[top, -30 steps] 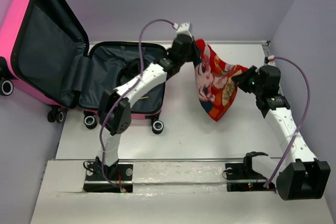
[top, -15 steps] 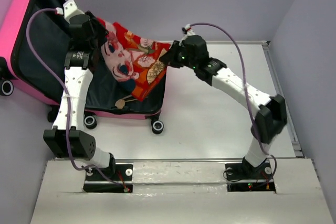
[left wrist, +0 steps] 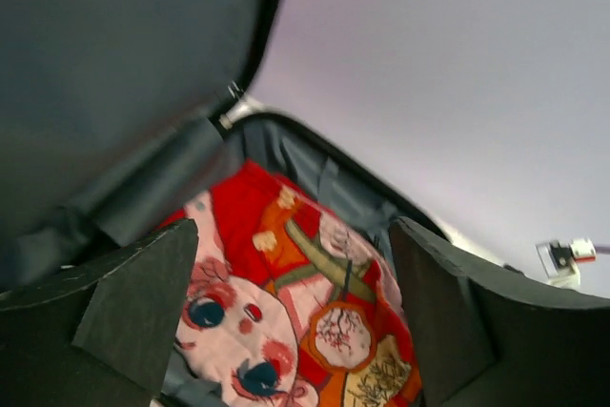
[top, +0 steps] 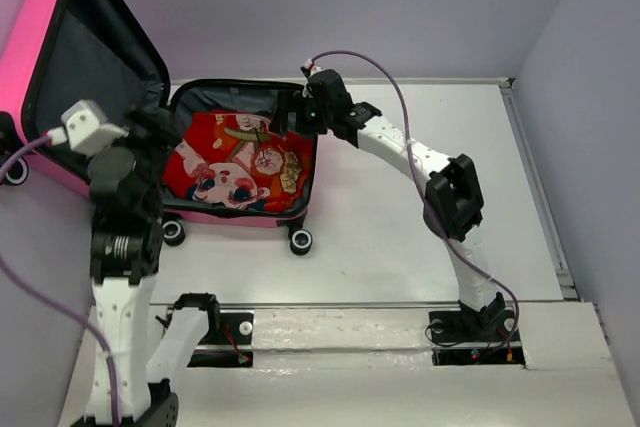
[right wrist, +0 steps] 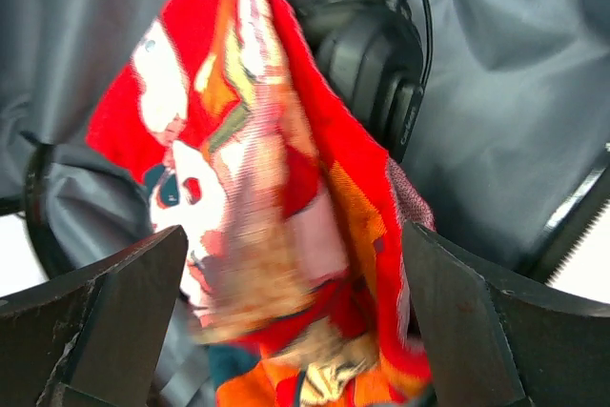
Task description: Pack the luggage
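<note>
Left hand (left wrist: 294,228) wide, empty. Right hand (right wrist: 294,235) wide, empty. Red patterned cloth (top: 235,162) below both, spread inside base of open hot-pink hard-shell suitcase (top: 25,57); likely so lid can shut.

The luggage (top: 240,217) lies open at the far left of the bench (top: 400,227), its lid standing up on the left. The cloth (top: 235,167) lies inside the lower shell, with headphones (right wrist: 376,54) at its edge (only the right wrist view shows them). The left end effector (top: 150,125) is over the hinge side and the right end effector (top: 300,112) over the shell's far right corner.
</note>
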Motion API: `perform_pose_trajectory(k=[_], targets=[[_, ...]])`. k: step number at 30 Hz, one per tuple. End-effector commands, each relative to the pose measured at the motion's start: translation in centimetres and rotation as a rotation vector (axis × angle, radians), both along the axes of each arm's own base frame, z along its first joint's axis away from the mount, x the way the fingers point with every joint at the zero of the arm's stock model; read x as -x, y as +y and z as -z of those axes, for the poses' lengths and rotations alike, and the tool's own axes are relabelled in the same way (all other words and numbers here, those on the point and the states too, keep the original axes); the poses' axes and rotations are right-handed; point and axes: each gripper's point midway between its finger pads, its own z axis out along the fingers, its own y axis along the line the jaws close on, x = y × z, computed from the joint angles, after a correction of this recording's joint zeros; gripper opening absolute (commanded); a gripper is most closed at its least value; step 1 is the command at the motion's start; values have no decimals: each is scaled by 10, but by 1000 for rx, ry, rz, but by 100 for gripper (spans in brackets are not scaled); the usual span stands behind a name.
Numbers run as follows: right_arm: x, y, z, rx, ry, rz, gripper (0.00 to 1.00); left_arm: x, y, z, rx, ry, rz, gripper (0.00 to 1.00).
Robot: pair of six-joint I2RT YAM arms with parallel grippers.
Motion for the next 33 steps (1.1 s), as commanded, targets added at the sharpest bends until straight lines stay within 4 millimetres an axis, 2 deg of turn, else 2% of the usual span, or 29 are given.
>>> perform_pose_trajectory(k=[1, 2, 3, 4, 6, 8, 10, 11, 13, 14, 15, 16, 17, 18, 19, 20, 21, 22, 23, 27, 31, 33], targets=[[5, -19, -97, -32, -195, -5, 99, 66, 45, 14, -75, 14, -246, 91], [2, -27, -101, -4, -223, 24, 99, 81, 63, 23, -74, 44, -367, 89], [7, -35, -121, -15, -256, 35, 99, 88, 70, 39, -87, 101, -421, 88], [6, -37, -113, 7, -254, 36, 97, 93, 77, 47, -97, 123, -466, 88], [17, -51, -126, 26, -291, 35, 88, 106, 91, 64, -105, 160, -588, 88], [31, -67, -134, 55, -326, 34, 49, 118, 102, 69, -111, 172, -680, 88], [39, -77, -135, 73, -352, 29, 27, 126, 109, 73, -125, 186, -755, 88], [44, -80, -133, 70, -351, 22, 26, 129, 112, 71, -129, 182, -783, 88], [63, -83, -123, 70, -343, -38, 28, 134, 119, 60, -150, 150, -860, 88], [68, -81, -121, 56, -349, -69, 36, 135, 123, 55, -168, 135, -901, 88], [83, -79, -110, 42, -326, -135, 42, 137, 129, 60, -198, 146, -956, 88], [88, -76, -107, 25, -328, -161, 59, 128, 133, 44, -229, 109, -965, 86], [91, -77, -100, 27, -318, -172, 68, 119, 134, 47, -246, 135, -961, 85], [94, -78, -92, 35, -307, -179, 75, 119, 142, 36, -220, 133, -1004, 83], [99, -82, -77, 54, -286, -188, 81, 104, 147, 63, -207, 238, -1015, 79], [97, -88, -68, 69, -275, -182, 84, 96, 150, 72, -182, 266, -998, 79], [100, -89, -61, 74, -267, -190, 85, 97, 157, 80, -173, 295, -1019, 78], [101, -97, -45, 93, -241, -185, 86, 92, 160, 81, -168, 272, -1024, 78], [100, -102, -39, 99, -245, -187, 86, 95, 162, 82, -216, 311, -1034, 78], [96, -114, -4, 124, -199, -168, 86, 86, 168, 77, -269, 348, -1069, 78], [87, -110, 21, 139, -138, -144, 87, 73, 171, 69, -291, 358, -1064, 78], [89, -101, 31, 118, -101, -173, 87, 68, 171, 60, -289, 346, -1057, 76]])
